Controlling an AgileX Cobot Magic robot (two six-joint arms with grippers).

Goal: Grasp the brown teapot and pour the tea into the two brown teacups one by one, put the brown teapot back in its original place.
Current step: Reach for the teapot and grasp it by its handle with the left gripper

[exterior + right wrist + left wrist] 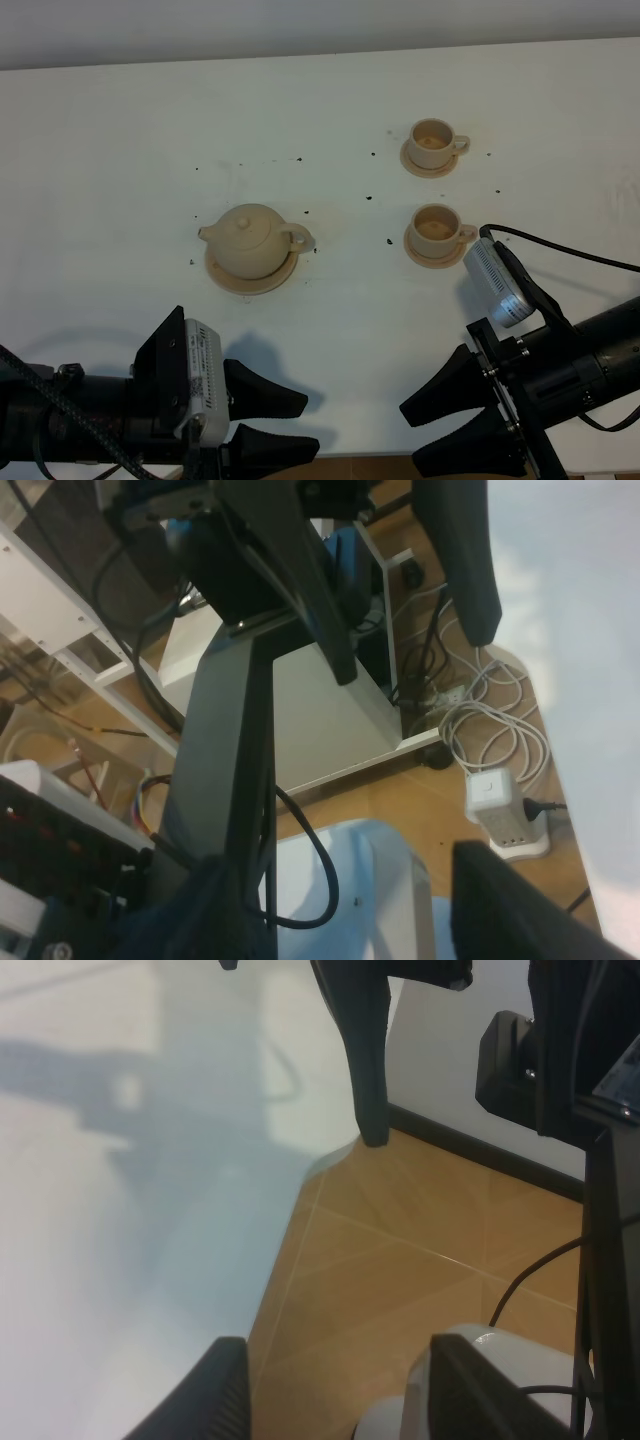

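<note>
The brown teapot point(250, 238) stands upright on its round saucer point(246, 286), the original place, left of the table's middle, with its spout to the left and its handle to the right. The two brown teacups sit on small saucers to the right: the far one point(433, 140) and the near one point(437, 227). My left gripper point(300, 425) hovers open and empty at the front edge, well short of the teapot. My right gripper point(412, 437) is open and empty at the front right, facing the left one. Neither wrist view shows the teapot or the teacups.
The white table point(120, 150) has small dark specks around the tea set. The left wrist view shows the table's front edge point(290, 1210) and the wooden floor point(420, 1260). In the right wrist view there are table legs, cables and a power strip point(500, 805) on the floor.
</note>
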